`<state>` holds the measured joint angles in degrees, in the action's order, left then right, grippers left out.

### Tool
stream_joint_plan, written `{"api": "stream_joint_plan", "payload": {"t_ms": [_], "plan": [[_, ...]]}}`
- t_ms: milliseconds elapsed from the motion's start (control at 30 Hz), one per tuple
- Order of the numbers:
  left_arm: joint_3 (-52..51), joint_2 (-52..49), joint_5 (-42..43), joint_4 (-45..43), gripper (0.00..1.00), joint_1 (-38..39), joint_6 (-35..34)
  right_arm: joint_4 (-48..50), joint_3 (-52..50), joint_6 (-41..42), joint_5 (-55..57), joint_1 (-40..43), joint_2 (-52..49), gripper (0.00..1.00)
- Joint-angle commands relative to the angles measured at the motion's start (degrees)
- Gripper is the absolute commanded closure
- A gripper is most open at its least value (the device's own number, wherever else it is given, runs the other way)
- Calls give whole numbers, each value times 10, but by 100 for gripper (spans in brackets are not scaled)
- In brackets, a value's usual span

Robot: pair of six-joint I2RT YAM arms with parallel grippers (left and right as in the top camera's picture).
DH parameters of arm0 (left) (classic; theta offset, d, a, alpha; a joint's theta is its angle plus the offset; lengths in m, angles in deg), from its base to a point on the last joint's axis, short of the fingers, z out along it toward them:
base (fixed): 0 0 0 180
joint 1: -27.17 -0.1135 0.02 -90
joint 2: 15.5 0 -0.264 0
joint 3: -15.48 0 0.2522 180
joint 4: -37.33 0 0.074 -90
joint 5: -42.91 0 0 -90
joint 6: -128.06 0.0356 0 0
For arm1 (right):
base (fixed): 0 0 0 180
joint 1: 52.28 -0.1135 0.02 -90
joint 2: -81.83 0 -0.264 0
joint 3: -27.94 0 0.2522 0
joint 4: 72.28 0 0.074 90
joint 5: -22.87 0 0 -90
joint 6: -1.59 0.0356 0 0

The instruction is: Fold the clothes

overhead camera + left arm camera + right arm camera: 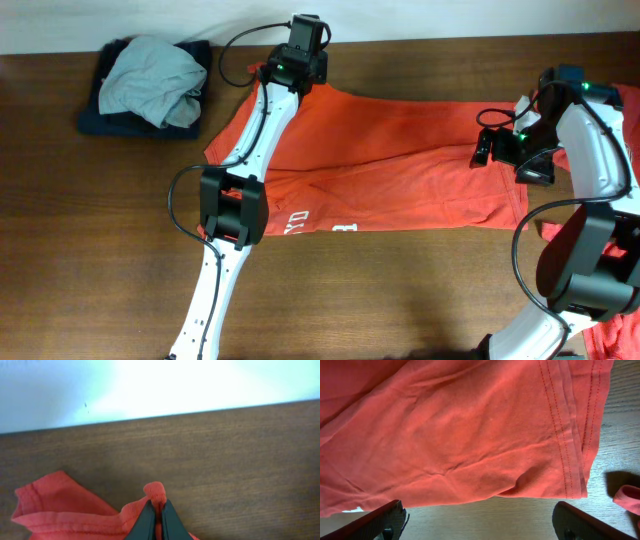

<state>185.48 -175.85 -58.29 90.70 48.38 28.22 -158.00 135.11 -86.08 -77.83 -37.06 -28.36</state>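
Note:
An orange-red T-shirt [390, 170] lies folded lengthwise across the table, white print showing at its near edge. My left gripper [292, 62] is at the shirt's far left corner, shut on a pinch of its fabric [156, 494] just above the wood. My right gripper [482, 152] is open and empty over the shirt's right end. In the right wrist view its fingers [480, 520] straddle bare table just off the shirt's hem [570, 450].
A pile of grey and dark blue clothes [150, 82] lies at the back left. More orange-red cloth [610, 335] shows at the front right corner and in the right wrist view [627, 497]. The table's far edge [200, 410] meets a white wall.

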Motion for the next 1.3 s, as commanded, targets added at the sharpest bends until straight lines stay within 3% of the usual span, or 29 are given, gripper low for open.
{"api": "stream_joint_plan", "payload": {"t_ms": [0, 333, 633, 733, 800, 867, 900, 933, 1267], "plan": [[12, -3, -3, 14, 95, -4, 3, -2, -2, -6, -7, -3, 9, 1], [17, -3, -1, 70, 94, -4, 3, -2, -2, -6, -7, -3, 9, 1], [17, -3, 48, 188, 94, -3, 3, -2, -2, -6, -7, -3, 9, 1], [17, -3, 50, 219, 80, -3, 2, -2, -2, -6, -7, -3, 9, 1], [17, -3, 50, 235, 76, -4, 3, -2, -2, -6, -7, -3, 9, 1], [17, -3, 50, 248, 63, -5, 2, -2, -2, -6, -7, -3, 9, 1], [18, -3, 50, 252, 48, -6, 2, -2, -2, -6, -7, -3, 9, 1], [23, -3, 50, 257, 43, -7, 2, -2, -2, -6, -7, -3, 9, 1], [91, -3, 61, 257, 37, -15, -38, -2, -2, -6, -7, -3, 9, 2]]}}
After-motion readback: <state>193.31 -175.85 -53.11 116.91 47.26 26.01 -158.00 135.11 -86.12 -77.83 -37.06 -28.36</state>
